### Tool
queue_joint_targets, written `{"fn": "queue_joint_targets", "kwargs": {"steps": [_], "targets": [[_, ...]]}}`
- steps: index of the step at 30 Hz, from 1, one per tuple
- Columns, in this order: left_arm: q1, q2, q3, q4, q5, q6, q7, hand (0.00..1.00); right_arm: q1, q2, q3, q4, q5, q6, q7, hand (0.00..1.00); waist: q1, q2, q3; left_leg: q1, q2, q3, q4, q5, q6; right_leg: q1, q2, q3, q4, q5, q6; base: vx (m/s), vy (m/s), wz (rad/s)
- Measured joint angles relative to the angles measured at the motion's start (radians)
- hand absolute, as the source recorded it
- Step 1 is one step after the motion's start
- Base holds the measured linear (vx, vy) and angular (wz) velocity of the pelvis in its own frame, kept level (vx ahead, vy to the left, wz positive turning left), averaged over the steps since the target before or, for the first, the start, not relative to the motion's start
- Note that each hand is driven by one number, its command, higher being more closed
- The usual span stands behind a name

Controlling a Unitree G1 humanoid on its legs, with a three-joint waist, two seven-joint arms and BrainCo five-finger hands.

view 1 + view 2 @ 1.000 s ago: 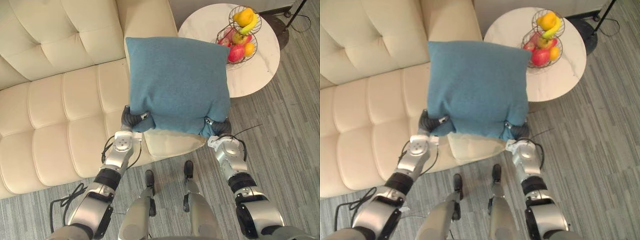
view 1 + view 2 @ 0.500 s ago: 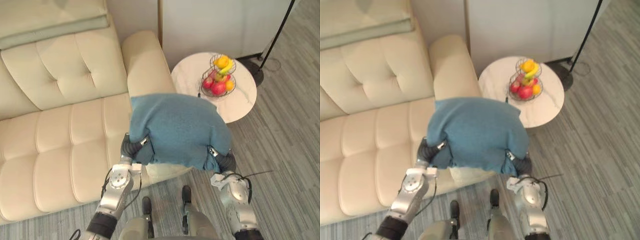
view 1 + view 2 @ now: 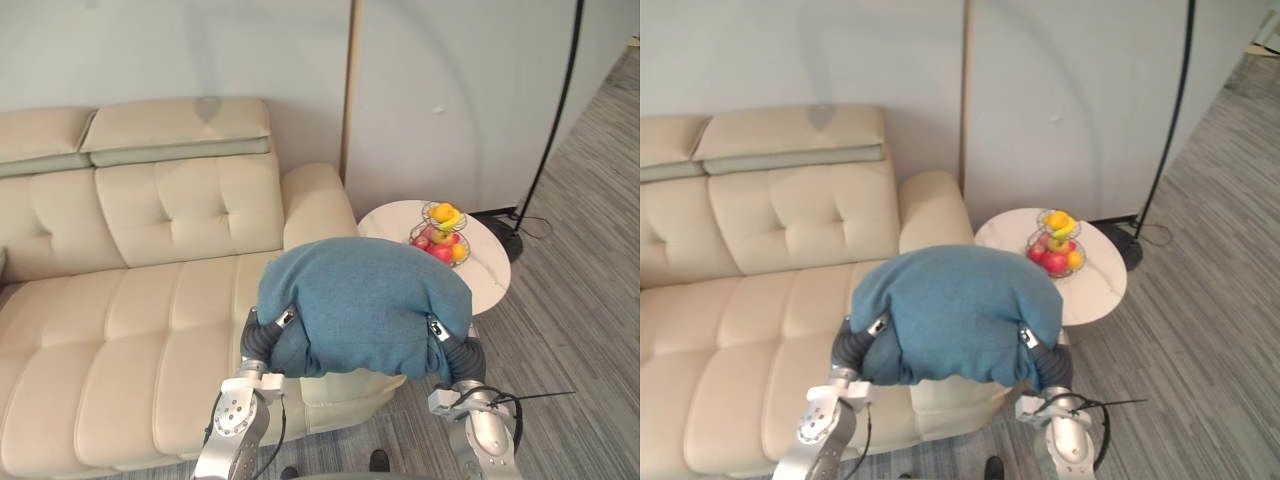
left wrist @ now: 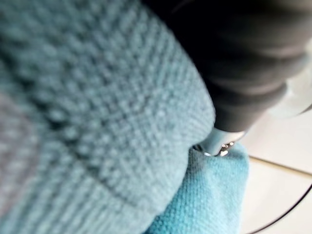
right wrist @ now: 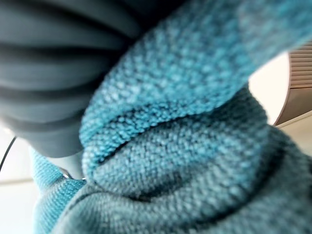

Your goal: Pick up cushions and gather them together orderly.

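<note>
A blue knitted cushion (image 3: 365,300) hangs in the air over the right end of the cream sofa (image 3: 150,320), bulging into a dome. My left hand (image 3: 262,340) grips its lower left corner and my right hand (image 3: 458,355) its lower right corner. The dark ribbed covers stick out from under the cloth. In the left wrist view the blue knit (image 4: 97,112) bunches round the hand, and the right wrist view has the same cloth (image 5: 185,161) folded tight against the cover. Most of the fingers are buried in the cushion.
A round white side table (image 3: 490,268) stands right of the sofa arm with a wire fruit basket (image 3: 440,232) on it. A black floor lamp pole (image 3: 560,110) rises by the wall. Grey striped floor (image 3: 580,350) lies to the right.
The whole picture has shifted, so the sofa back and wall now show. The cushion has gone from a flat upright sheet to a dome slumped over both hands.
</note>
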State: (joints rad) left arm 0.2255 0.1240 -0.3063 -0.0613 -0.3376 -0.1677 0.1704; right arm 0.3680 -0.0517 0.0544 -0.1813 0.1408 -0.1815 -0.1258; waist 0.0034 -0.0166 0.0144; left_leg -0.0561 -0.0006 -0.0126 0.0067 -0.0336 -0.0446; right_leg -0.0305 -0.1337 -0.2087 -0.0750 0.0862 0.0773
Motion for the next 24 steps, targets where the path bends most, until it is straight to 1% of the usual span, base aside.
{"fn": "queue_joint_targets", "kwargs": {"steps": [1,2,3,4,5,6,7,8,9,10,11,13,14,15,16,17,18,19,20,21,22,23,24], "targets": [[-0.005,-0.001,-0.006,0.0,0.0,0.0,0.002,1.0,-0.018,-0.005,-0.002,0.003,-0.017,-0.001,-0.02,1.0,-0.001,0.004,-0.001,-0.05,0.0,-0.037,0.034,-0.005,-0.005,-0.015,-0.008,-0.064,0.025,-0.009,-0.008,-0.04,0.001,1.25],[-0.017,-0.001,-0.006,0.0,-0.001,0.0,0.003,1.0,-0.053,-0.017,-0.004,0.011,-0.025,-0.001,-0.04,1.0,0.001,0.005,0.0,-0.09,0.019,0.0,0.049,-0.023,-0.002,-0.029,-0.018,-0.115,0.039,-0.012,-0.011,-0.05,0.008,1.26],[-0.024,-0.001,-0.006,0.0,-0.002,0.0,0.003,1.0,-0.068,-0.025,-0.006,0.015,-0.028,-0.001,-0.046,1.0,0.0,0.005,0.0,-0.105,0.029,0.031,0.054,-0.026,-0.006,-0.032,-0.023,-0.136,0.039,-0.012,-0.011,-0.04,0.014,1.19],[-0.045,-0.006,-0.007,0.002,-0.018,0.0,0.004,1.0,-0.125,-0.053,-0.016,0.046,-0.042,-0.002,-0.062,1.0,-0.001,0.005,0.005,-0.132,0.067,0.146,0.085,-0.033,0.0,-0.04,-0.043,-0.177,0.039,-0.011,-0.012,-0.04,0.062,0.99],[-0.055,-0.012,-0.007,0.008,-0.021,-0.001,0.006,1.0,-0.175,-0.077,-0.016,0.09,-0.046,-0.002,-0.075,1.0,0.002,0.011,0.005,-0.146,0.108,0.273,0.118,-0.038,0.01,-0.039,-0.061,-0.205,0.042,-0.01,-0.01,-0.03,0.083,0.89],[-0.056,-0.016,-0.007,0.01,-0.021,-0.001,0.006,1.0,-0.188,-0.082,-0.017,0.104,-0.047,-0.001,-0.079,1.0,0.002,0.016,0.005,-0.147,0.124,0.321,0.125,-0.039,0.013,-0.038,-0.066,-0.215,0.046,-0.01,-0.01,-0.02,0.135,0.61],[-0.057,-0.024,-0.008,0.01,-0.022,-0.005,0.011,1.0,-0.21,-0.09,-0.018,0.127,-0.056,-0.001,-0.084,1.0,-0.003,0.03,0.005,-0.144,0.154,0.418,0.138,-0.036,0.009,-0.033,-0.075,-0.233,0.054,-0.011,-0.007,-0.01,0.164,0.56],[-0.058,-0.028,-0.011,0.01,-0.024,-0.014,0.022,1.0,-0.218,-0.089,-0.019,0.14,-0.063,-0.001,-0.088,1.0,-0.006,0.037,0.006,-0.133,0.156,0.475,0.129,-0.008,0.006,-0.02,-0.091,-0.253,0.055,-0.008,0.0,-0.01,0.229,0.64],[-0.058,-0.024,-0.012,0.011,-0.031,-0.025,0.024,1.0,-0.219,-0.083,-0.019,0.147,-0.065,-0.001,-0.089,1.0,-0.005,0.033,0.005,-0.124,0.119,0.467,0.099,0.002,0.011,-0.016,-0.117,-0.264,0.056,0.001,0.017,0.0,0.212,0.51],[-0.059,-0.019,-0.014,0.012,-0.033,-0.029,0.024,1.0,-0.221,-0.076,-0.02,0.15,-0.068,-0.001,-0.09,1.0,-0.006,0.033,0.006,-0.12,0.102,0.461,0.083,0.008,0.018,-0.013,-0.13,-0.271,0.058,0.002,0.019,0.0,0.181,0.5],[-0.065,-0.014,-0.021,0.017,-0.037,-0.033,0.025,1.0,-0.22,-0.063,-0.031,0.155,-0.083,-0.001,-0.092,1.0,-0.012,0.033,0.006,-0.115,0.07,0.441,0.058,0.017,0.03,-0.008,-0.152,-0.286,0.064,0.001,0.025,0.03,0.207,0.49],[-0.08,-0.01,-0.043,0.042,-0.038,-0.04,0.024,1.0,-0.219,-0.046,-0.055,0.165,-0.101,0.006,-0.098,1.0,-0.013,0.033,0.005,-0.113,0.024,0.42,0.031,0.032,0.047,-0.006,-0.192,-0.319,0.086,0.01,0.052,0.06,0.242,0.52],[-0.084,-0.011,-0.049,0.055,-0.038,-0.041,0.024,1.0,-0.219,-0.047,-0.059,0.168,-0.102,0.009,-0.099,1.0,-0.013,0.034,0.006,-0.113,0.017,0.414,0.03,0.032,0.051,-0.007,-0.202,-0.326,0.101,0.01,0.053,0.08,0.18,0.38],[-0.091,-0.011,-0.06,0.082,-0.039,-0.04,0.024,1.0,-0.219,-0.048,-0.069,0.179,-0.103,0.015,-0.101,1.0,-0.013,0.035,0.006,-0.111,0.008,0.409,0.039,0.025,0.061,-0.019,-0.224,-0.329,0.148,0.01,0.052,0.09,0.161,0.2],[-0.095,-0.011,-0.07,0.113,-0.039,-0.038,0.022,1.0,-0.222,-0.047,-0.08,0.205,-0.103,0.019,-0.102,1.0,-0.012,0.04,0.011,-0.11,0.008,0.406,0.066,0.004,0.077,-0.059,-0.257,-0.321,0.262,0.01,0.051,0.11,0.202,0.11],[-0.095,-0.009,-0.072,0.121,-0.039,-0.034,0.021,1.0,-0.222,-0.047,-0.081,0.211,-0.103,0.026,-0.102,1.0,-0.012,0.039,0.024,-0.1,0.006,0.408,0.08,-0.008,0.09,-0.086,-0.28,-0.309,0.343,0.014,0.039,0.12,0.229,-0.1],[-0.093,-0.008,-0.072,0.136,-0.039,-0.028,0.021,1.0,-0.224,-0.046,-0.08,0.23,-0.103,0.027,-0.101,1.0,-0.012,0.043,0.041,-0.075,0.006,0.407,0.083,-0.03,0.098,-0.137,-0.299,-0.262,0.462,0.027,-0.045,0.1,0.207,-0.14],[-0.092,-0.005,-0.072,0.136,-0.039,-0.024,0.021,1.0,-0.225,-0.046,-0.08,0.239,-0.103,0.027,-0.1,1.0,-0.012,0.045,0.047,-0.069,0.006,0.402,0.08,-0.037,0.102,-0.159,-0.295,-0.237,0.503,0.003,-0.068,0.08,0.182,-0.02],[-0.092,0.007,-0.072,0.138,-0.039,-0.019,0.019,1.0,-0.22,-0.034,-0.081,0.248,-0.102,0.032,-0.098,1.0,-0.023,0.05,0.065,-0.049,0.007,0.383,0.073,-0.049,0.116,-0.199,-0.229,-0.126,0.601,-0.111,-0.037,0.07,0.129,0.23],[-0.091,0.012,-0.071,0.139,-0.039,-0.016,0.017,1.0,-0.213,-0.028,-0.081,0.249,-0.1,0.033,-0.093,1.0,-0.035,0.055,0.07,-0.036,0.005,0.371,0.055,-0.049,0.116,-0.217,-0.144,-0.062,0.618,-0.182,-0.007,0.08,0.104,0.29],[-0.091,0.014,-0.071,0.139,-0.039,-0.016,0.016,1.0,-0.211,-0.028,-0.081,0.249,-0.1,0.033,-0.09,1.0,-0.039,0.053,0.072,-0.028,0.002,0.37,0.045,-0.048,0.115,-0.22,-0.117,-0.049,0.61,-0.201,-0.003,0.11,0.09,0.22],[-0.091,0.019,-0.071,0.145,-0.039,-0.016,0.001,1.0,-0.209,-0.034,-0.081,0.249,-0.1,0.033,-0.082,1.0,-0.04,0.052,0.073,-0.008,-0.016,0.365,0.019,-0.044,0.109,-0.23,-0.043,-0.039,0.571,-0.236,-0.013,0.1,0.072,0.11],[-0.091,0.019,-0.071,0.15,-0.039,-0.016,-0.003,1.0,-0.209,-0.037,-0.081,0.249,-0.1,0.033,-0.081,1.0,-0.042,0.052,0.073,0.0,-0.026,0.362,0.01,-0.043,0.106,-0.233,-0.019,-0.042,0.55,-0.241,-0.017,0.13,0.072,0.18]]}}
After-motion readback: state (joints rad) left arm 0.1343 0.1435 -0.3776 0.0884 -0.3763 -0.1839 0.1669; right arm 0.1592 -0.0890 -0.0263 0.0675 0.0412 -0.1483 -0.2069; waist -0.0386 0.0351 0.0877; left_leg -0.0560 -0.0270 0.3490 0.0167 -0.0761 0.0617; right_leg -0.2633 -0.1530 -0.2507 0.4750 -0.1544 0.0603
